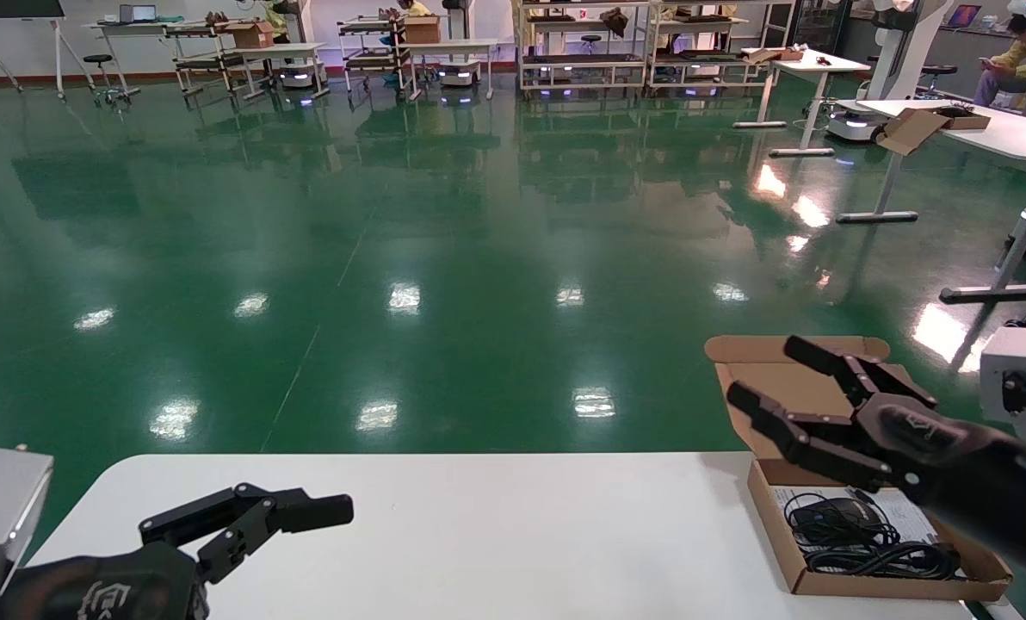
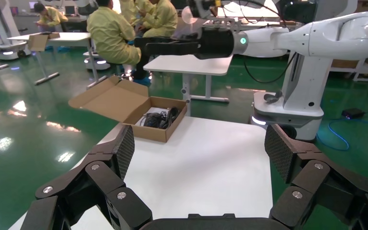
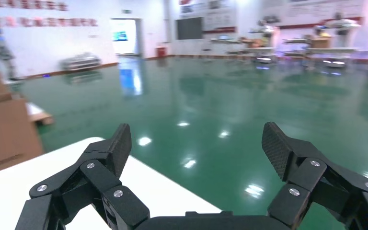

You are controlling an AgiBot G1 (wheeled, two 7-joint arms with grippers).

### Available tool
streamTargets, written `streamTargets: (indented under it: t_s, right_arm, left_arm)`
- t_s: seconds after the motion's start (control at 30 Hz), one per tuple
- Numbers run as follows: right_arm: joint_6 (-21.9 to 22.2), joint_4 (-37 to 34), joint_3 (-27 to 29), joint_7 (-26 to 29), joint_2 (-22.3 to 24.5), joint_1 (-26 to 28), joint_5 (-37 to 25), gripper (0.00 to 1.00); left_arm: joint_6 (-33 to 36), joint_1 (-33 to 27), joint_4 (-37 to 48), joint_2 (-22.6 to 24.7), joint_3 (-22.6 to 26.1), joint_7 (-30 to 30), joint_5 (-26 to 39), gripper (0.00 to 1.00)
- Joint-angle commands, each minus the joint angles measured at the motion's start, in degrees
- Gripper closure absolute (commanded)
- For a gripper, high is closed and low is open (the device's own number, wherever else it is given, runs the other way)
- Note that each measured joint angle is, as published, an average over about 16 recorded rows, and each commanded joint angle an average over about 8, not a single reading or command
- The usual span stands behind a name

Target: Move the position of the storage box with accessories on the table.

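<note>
The storage box [image 1: 775,525] lies open at the table's [image 1: 496,534] far right corner, its lid [image 1: 780,387] leaning back past the edge. Inside are a black mouse [image 1: 831,515], its coiled cable [image 1: 896,561] and a white sheet [image 1: 905,512]. My right gripper [image 1: 763,370] is open and empty, hovering above the box in front of the lid. The right wrist view shows it open [image 3: 196,143] with another cardboard box at one side. My left gripper [image 1: 250,515] is open and empty over the table's near left part. Its wrist view [image 2: 200,148] shows the box [image 2: 158,132] far ahead.
The table's far edge [image 1: 392,456] drops to green floor. A white robot base [image 2: 292,91] stands beyond the table's right end. People in yellow [image 2: 110,33] sit at other desks [image 1: 995,129]. Shelving carts [image 1: 375,52] line the back wall.
</note>
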Motion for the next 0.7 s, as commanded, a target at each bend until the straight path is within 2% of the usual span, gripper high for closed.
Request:
streamTargets:
  t_s: [0.03,0.7]
  right_arm:
    - [-1.25,2.38,0.89,1.46,0.53,-0.5,-1.06,0.0]
    - [-13.63,25.85,9.65,15.86,5.79,-5.4,-11.53,0.0]
  left_arm:
    - [0.0,0.0,0.0,0.0,0.0,0.0,0.0,0.0]
    - [0.0,0.0,0.0,0.0,0.0,0.0,0.0,0.0]
